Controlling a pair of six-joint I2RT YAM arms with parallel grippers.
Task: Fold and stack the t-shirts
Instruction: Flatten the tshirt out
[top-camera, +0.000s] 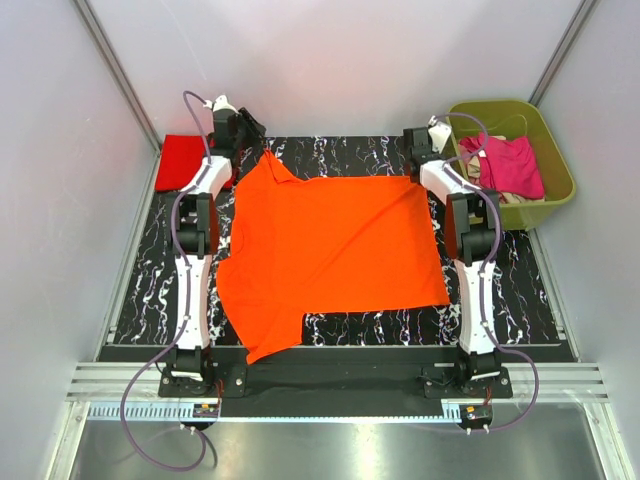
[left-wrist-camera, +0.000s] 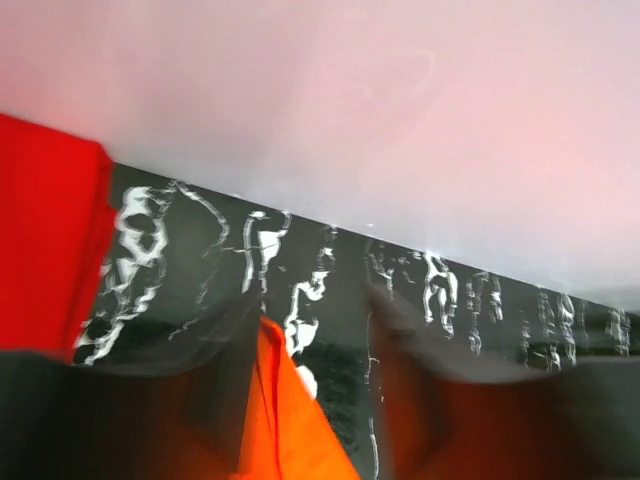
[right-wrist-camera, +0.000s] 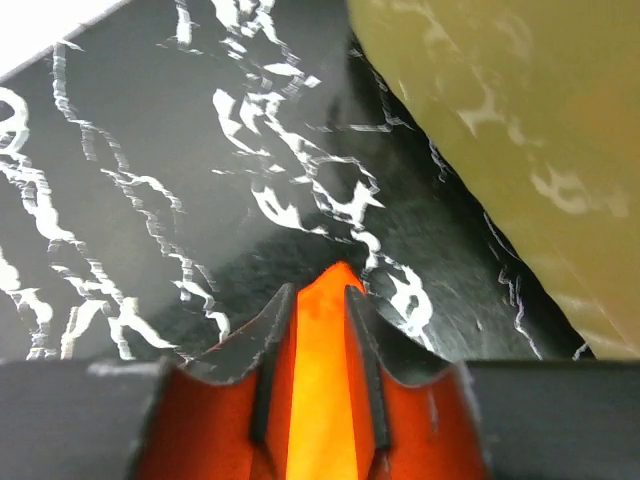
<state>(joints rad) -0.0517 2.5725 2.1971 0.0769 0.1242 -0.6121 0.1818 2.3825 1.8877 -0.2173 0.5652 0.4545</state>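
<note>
A bright orange t-shirt (top-camera: 330, 245) lies spread flat on the black marbled table (top-camera: 150, 290), with one sleeve toward the near edge. My left gripper (top-camera: 250, 130) is over the shirt's far left corner. In the left wrist view this gripper (left-wrist-camera: 315, 330) stands open, and the orange cloth (left-wrist-camera: 290, 420) rises beside its left finger. My right gripper (top-camera: 413, 148) is at the far right corner. Its jaws (right-wrist-camera: 318, 295) stand slightly apart, with a strip of orange cloth (right-wrist-camera: 320, 380) lying in the narrow gap. A red t-shirt (top-camera: 183, 160) (left-wrist-camera: 45, 240) lies folded at the far left.
An olive-green tub (top-camera: 563, 165) (right-wrist-camera: 520, 130) stands at the far right, close to my right gripper. It holds a magenta t-shirt (top-camera: 512, 165) and some beige cloth (top-camera: 515, 198). White walls close in the back and both sides.
</note>
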